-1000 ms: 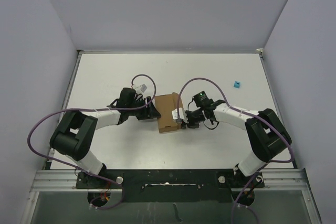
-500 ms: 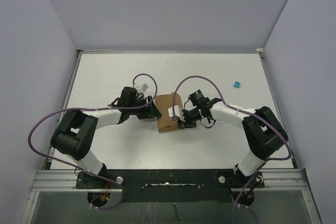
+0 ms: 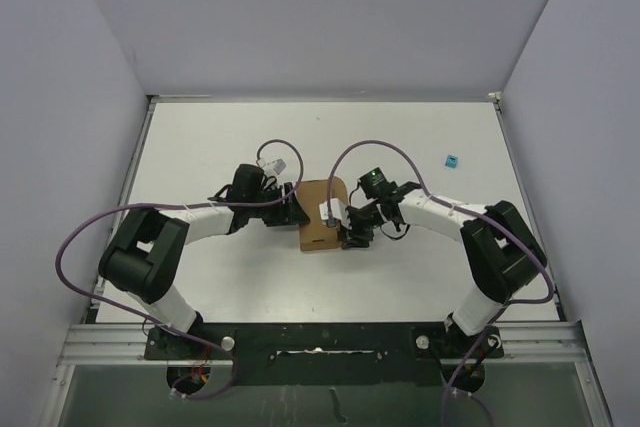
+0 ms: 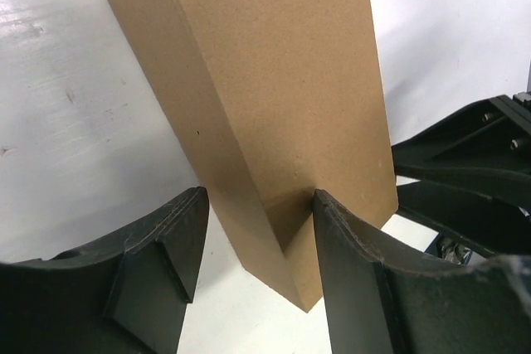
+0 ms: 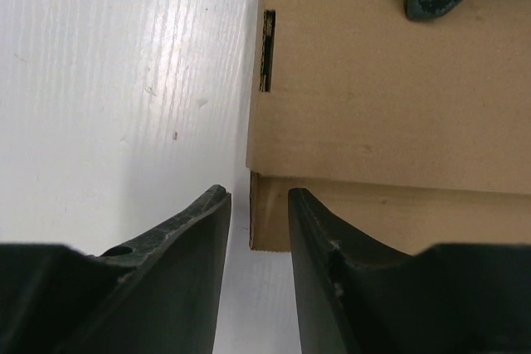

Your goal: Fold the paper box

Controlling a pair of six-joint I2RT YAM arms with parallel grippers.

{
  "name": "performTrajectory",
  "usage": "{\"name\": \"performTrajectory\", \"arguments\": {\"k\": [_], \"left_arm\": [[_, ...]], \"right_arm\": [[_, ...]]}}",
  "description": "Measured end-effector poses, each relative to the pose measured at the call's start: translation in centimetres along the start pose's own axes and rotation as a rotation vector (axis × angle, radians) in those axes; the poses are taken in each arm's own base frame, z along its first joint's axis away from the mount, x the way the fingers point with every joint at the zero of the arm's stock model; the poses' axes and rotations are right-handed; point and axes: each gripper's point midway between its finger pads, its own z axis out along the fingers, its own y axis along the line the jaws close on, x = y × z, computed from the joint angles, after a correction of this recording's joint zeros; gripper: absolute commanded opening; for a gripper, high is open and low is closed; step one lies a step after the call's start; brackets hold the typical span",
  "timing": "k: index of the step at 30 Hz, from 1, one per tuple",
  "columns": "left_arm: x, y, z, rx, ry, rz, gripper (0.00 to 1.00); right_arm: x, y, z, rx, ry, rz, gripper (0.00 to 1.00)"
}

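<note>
Brown cardboard, the box (image 3: 322, 215) sits at the centre of the top view on the white table (image 3: 200, 147), between the two arms. It looks partly formed, a long carton with its walls up. In the right wrist view a slit (image 5: 267, 50) shows near the left edge of the panel, and a lower flap (image 5: 365, 213) sticks out under the panel at mid-frame.

The left gripper (image 4: 259, 196) is part open at the long left edge of the box, low in the left wrist view, with one finger over the top panel and the other outside the side wall. The right gripper (image 5: 260, 194) has its jaws a little apart with nothing between them, the tips just short of the flap's corner.

The step in hand appears to be tucking that flap. To do it well, I judge the left grip should hold firm without crushing the walls. The right tips should catch the flap's free edge squarely and press along its crease, so the box does not skid on the table.
</note>
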Motion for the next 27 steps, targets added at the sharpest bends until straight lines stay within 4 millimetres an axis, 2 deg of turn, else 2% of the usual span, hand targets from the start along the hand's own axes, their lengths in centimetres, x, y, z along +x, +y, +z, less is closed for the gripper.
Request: {"name": "performTrajectory", "arguments": {"k": [3, 8, 12, 18, 23, 27], "left_arm": [[0.0, 0.0, 0.0, 0.000, 0.002, 0.002, 0.51], [0.0, 0.1, -0.1, 0.001, 0.003, 0.004, 0.51], [-0.2, 0.0, -0.1, 0.000, 0.007, 0.004, 0.51], [-0.1, 0.0, -0.2, -0.003, 0.012, 0.011, 0.50], [-0.1, 0.0, -0.2, -0.003, 0.013, 0.011, 0.50], [-0.1, 0.0, -0.2, -0.001, 0.014, 0.012, 0.50]], "right_arm": [[0.6, -0.1, -0.5, -0.004, 0.003, 0.005, 0.41], [1.4, -0.5, -1.5, 0.011, 0.004, 0.003, 0.40], [1.3, -0.8, -1.8, 0.020, 0.002, -0.012, 0.35], [1.0, -0.4, -1.4, 0.006, 0.002, -0.029, 0.23], [1.0, 0.1, -1.3, -0.010, 0.007, -0.032, 0.17], [1.1, 0.3, -1.3, -0.019, 0.011, -0.033, 0.08]]}}
